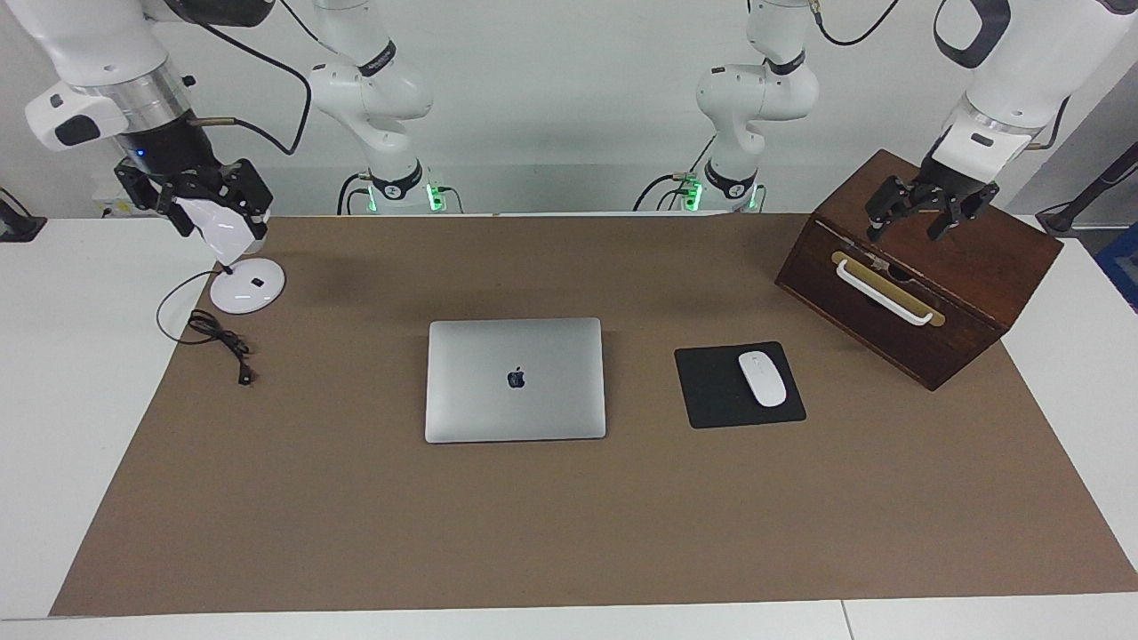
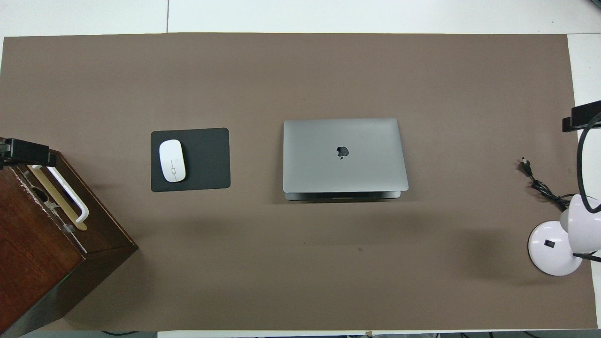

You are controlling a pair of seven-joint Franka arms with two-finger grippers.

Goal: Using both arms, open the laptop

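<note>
White table (image 1: 53,427), brown mat (image 1: 356,516), laptop (image 1: 515,380), mouse pad (image 1: 711,391), wooden box (image 1: 969,293), lamp (image 1: 247,286)
</note>
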